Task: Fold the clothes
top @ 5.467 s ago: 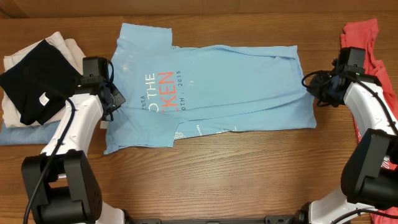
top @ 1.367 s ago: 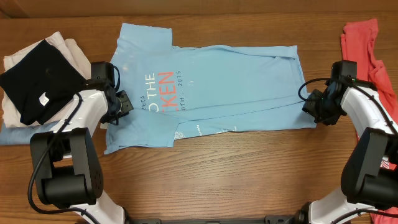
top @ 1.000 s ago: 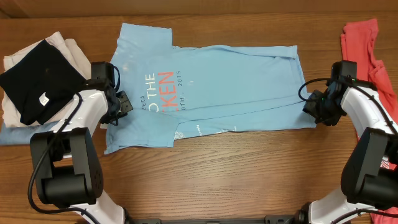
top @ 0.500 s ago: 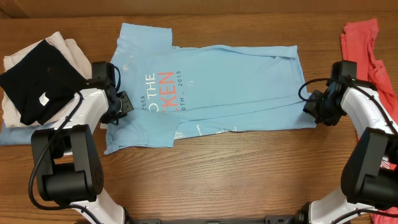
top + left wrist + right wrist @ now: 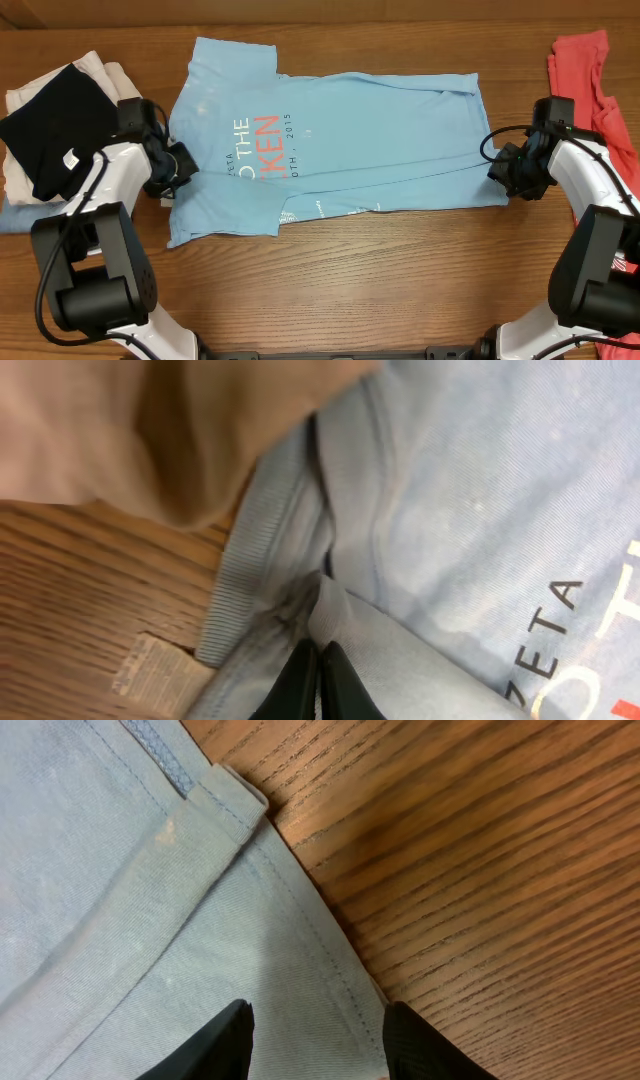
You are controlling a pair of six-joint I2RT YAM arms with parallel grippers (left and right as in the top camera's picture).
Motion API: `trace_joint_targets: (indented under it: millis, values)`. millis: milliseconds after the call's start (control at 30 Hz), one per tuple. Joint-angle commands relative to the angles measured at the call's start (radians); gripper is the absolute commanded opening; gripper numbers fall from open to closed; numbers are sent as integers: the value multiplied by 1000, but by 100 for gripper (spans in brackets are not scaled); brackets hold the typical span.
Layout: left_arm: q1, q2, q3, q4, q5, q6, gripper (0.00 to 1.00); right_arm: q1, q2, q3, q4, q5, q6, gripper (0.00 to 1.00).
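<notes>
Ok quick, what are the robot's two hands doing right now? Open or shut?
Left gripper: shut, pinching the light blue T-shirt near its collar.
Right gripper: open, fingers astride the shirt's hem corner, not gripping.

Spread mid-frame in the overhead view, a light blue cotton T-shirt (image 5: 340,140) carries chest lettering running sideways: white "THE", red "KEN", small "ZETA" and "2015". "ZETA" shows again lower right in the left wrist view.

L arm (image 5: 112,190) & R arm (image 5: 592,178): white link shells, black joints, bulky black bases (image 5: 95,285). Black cables (image 5: 493,135) loop alongside. L gripper (image 5: 318,672), R gripper (image 5: 318,1020): black tapered fingers (image 5: 215,1045).
</notes>
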Motion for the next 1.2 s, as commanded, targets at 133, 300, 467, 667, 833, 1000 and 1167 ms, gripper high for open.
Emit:
trace_joint_targets:
  millis: [133,300,467,667,833,1000,1167]
  values:
    - [6,-36,24,50,143,99,4,3,-2,-3,8,10,-3,46]
    - [6,-36,29,91,177,108,4,3,-2,-3,8,10,-3,46]
    - [18,-36,49,111,230,121,4,3,-2,-3,12,10,-3,46]
    - [58,-36,55,119,242,89,4,3,-2,-4,18,10,-3,46]
    - [77,-36,55,120,243,68,4,3,-2,-4,25,10,-3,46]
    - [77,-36,55,123,245,62,4,3,-2,-4,26,10,-2,46]
    - [77,-36,55,124,241,28,4,3,-2,-4,27,10,-3,46]
